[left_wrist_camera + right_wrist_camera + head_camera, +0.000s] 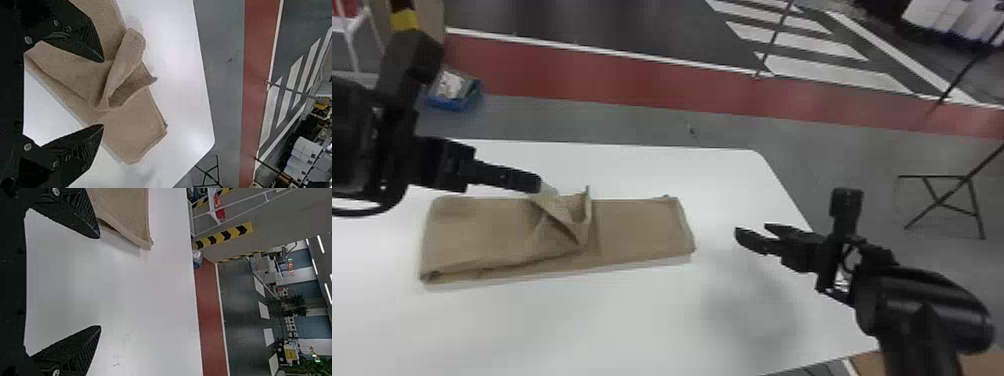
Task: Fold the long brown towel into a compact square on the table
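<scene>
Brown, rucked midway along the towel (642, 227), nearer the left end effector (103, 93) than the right one (100, 281), both released.

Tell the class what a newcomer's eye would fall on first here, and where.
Probably the brown towel, lying as a long strip on the white table, with a crumpled, raised fold near its middle. Next, the black end effectors: the left end effector by that fold, the right end effector open beyond the towel's right end. Past the table, a red band crosses the floor.
</scene>
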### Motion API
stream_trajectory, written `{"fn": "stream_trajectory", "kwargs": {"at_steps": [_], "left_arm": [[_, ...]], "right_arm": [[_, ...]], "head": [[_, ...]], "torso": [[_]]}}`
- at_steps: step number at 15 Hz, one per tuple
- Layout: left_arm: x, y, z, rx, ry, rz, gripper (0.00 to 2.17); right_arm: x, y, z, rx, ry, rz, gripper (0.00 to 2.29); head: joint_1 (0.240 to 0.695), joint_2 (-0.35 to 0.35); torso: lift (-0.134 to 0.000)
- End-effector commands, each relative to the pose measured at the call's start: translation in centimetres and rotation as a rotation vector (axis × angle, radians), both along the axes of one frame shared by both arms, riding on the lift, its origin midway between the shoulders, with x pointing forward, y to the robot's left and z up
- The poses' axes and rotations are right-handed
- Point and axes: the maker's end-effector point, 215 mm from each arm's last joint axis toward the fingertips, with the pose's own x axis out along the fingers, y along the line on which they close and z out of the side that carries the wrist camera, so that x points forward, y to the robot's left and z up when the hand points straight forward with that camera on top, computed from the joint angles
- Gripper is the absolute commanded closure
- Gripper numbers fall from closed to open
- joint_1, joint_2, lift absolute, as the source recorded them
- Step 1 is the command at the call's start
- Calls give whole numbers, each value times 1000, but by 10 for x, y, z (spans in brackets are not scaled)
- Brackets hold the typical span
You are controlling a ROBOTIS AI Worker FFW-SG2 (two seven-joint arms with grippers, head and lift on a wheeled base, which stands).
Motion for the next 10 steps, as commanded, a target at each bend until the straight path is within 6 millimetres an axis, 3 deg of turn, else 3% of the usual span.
{"fn": "stream_trajectory", "kwargs": {"at_steps": [1,4,7,10], "left_arm": [[-9,3,-2,-23,-1,16,29],[-22,29,-10,-99,20,77,29],[-45,50,-20,-171,40,121,33],[-61,104,-36,-180,59,191,33]], "right_arm": [[5,25,15,30,-12,34,60],[20,75,29,80,-17,92,60],[43,136,36,128,-28,158,60],[70,213,32,210,-14,238,60]], "head": [[695,-350],[695,-326],[695,-249],[695,-155]], "torso": [[-124],[-124],[-124],[-124]]}}
